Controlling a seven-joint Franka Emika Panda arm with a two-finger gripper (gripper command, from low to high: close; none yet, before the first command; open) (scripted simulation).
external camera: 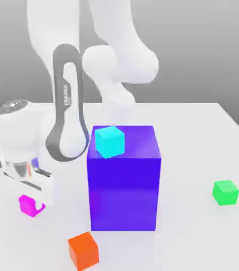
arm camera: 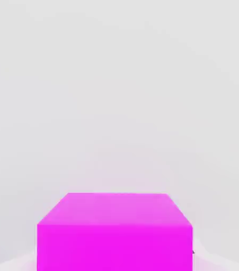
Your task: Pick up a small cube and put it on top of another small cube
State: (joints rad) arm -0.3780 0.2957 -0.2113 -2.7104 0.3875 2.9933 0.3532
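We see the open jaws just above the glossy magenta cube point(external camera: 29, 206), low at the exterior view's left, its flat faces and crisp edges showing below them. Above, the smooth white arm point(external camera: 65, 114) curves down with a dark-trimmed link. Nearer the camera we find a plain orange cube point(external camera: 83, 251). Beside it rises a tall, shiny blue-purple block point(external camera: 124, 191) with a cyan cube point(external camera: 109, 142) on top. Our plain green cube point(external camera: 225, 192) rests on the pale, smooth surface point(external camera: 187, 159), at the exterior view's right.
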